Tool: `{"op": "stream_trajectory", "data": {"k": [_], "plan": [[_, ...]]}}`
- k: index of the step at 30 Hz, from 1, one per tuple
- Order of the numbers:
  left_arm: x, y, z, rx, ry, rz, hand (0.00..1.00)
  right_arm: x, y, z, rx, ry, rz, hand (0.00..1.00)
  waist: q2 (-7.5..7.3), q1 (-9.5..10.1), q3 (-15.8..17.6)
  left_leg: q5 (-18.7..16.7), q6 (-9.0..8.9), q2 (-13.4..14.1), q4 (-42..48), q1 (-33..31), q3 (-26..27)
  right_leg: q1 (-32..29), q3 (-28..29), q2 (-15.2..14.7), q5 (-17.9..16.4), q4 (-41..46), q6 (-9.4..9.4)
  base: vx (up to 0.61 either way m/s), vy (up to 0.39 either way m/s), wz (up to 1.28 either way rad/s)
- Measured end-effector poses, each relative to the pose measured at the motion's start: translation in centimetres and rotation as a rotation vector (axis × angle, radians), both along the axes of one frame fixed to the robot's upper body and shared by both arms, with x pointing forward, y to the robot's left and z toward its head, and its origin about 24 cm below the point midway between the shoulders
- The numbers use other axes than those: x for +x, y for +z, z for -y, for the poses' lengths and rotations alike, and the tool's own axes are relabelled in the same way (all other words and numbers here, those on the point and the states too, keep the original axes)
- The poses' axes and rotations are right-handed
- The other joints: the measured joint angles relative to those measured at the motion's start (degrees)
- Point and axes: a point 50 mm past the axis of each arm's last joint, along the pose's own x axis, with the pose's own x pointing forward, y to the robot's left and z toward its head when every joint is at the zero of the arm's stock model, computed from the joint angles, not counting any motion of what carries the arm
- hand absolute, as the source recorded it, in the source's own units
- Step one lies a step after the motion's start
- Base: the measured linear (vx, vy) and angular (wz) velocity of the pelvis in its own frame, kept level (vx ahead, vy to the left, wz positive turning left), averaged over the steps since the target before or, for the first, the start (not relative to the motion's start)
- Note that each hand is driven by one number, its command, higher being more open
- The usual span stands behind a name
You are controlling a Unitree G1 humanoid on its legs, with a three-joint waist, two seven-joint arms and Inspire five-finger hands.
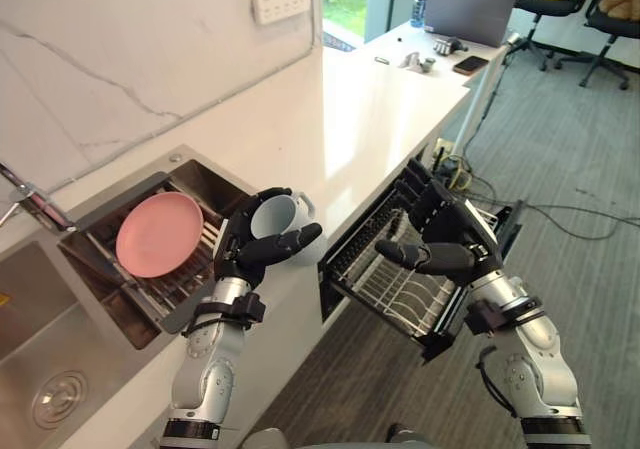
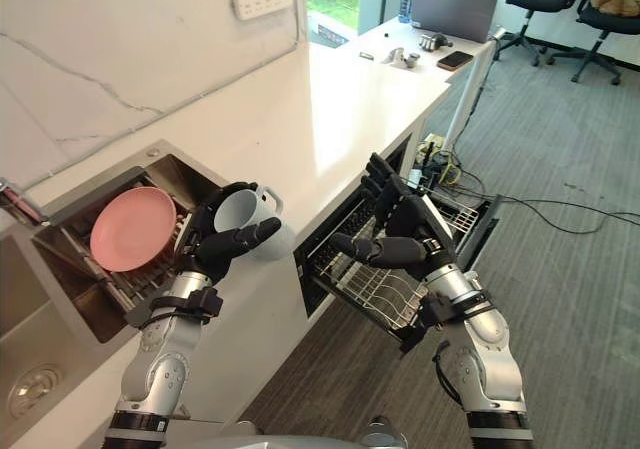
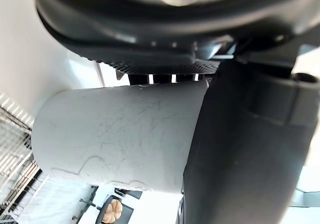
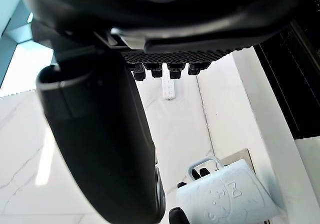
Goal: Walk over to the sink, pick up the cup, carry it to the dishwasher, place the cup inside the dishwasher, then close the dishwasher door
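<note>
Here, a smooth white countertop (image 1: 370, 119) runs away from the robot. A steel sink (image 1: 40, 319) is sunk into it at the left. The open dishwasher (image 1: 390, 289) lies below its front edge at the right, with its wire rack drawn out. A round pink plate (image 1: 158, 233) leans in the ribbed drainer beside the sink.

The right hand (image 1: 455, 231) hovers above the rack, its fingers straight and spread, grasping nothing. The left hand (image 1: 250, 244) has its fingers and thumb curled round the cup (image 1: 272, 214), holding it clear of the countertop's edge.

The cup is a pale, matt, cylindrical mug. Its mouth is tilted upward and its handle points away from the palm. The rack lies to the cup's right and lower, so the carrying left hand would probably have to travel rightward and downward past the right hand.
</note>
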Motion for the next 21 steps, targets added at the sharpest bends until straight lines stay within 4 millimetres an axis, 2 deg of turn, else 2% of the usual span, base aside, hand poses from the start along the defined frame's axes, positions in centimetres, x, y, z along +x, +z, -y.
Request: {"op": "stream_trajectory", "data": {"k": [2, 7, 16, 21], "plan": [[0.0, -0.1, 0.1, -0.003, -0.006, -0.011, 0.00, 0.3, 0.3, -0.3, -0.042, 0.030, 0.006, 1.00, 0.69, -0.04, -0.45, 1.24, 0.39, -1.67, -1.98, 0.20, 0.34, -0.15, -0.36, -1.59, 0.03, 0.07, 0.42, 0.03, 0.074, 0.22], [0.0, -0.3, 0.0, -0.002, -0.009, -0.029, 0.00, 1.0, 0.6, -1.3, -0.089, 0.088, 0.002, 1.00, 1.12, 0.25, -0.75, 2.91, 0.26, -2.54, -4.90, 1.72, 1.78, -0.19, 0.02, -2.45, 0.09, 0.00, 0.52, 0.02, 0.026, 0.02], [0.0, -0.5, 0.4, 0.003, -0.019, -0.058, 0.00, 1.0, 0.2, -2.6, -0.153, 0.143, -0.021, 1.00, 1.11, -0.05, -1.81, 4.45, 0.05, -2.53, -8.34, 4.19, 3.03, 0.13, 1.18, -1.91, 0.34, -0.72, 0.53, -0.01, -0.006, -0.07], [-0.1, 0.7, 0.7, -0.032, -0.011, -0.021, 0.00, 0.8, -0.1, -4.1, -0.198, 0.190, -0.024, 1.00, 1.12, 0.20, -2.09, 4.82, 0.10, -2.61, -8.75, 4.16, 3.02, 0.20, 1.14, -1.60, 0.77, -1.24, 0.50, 0.00, 0.000, 0.00]]}}
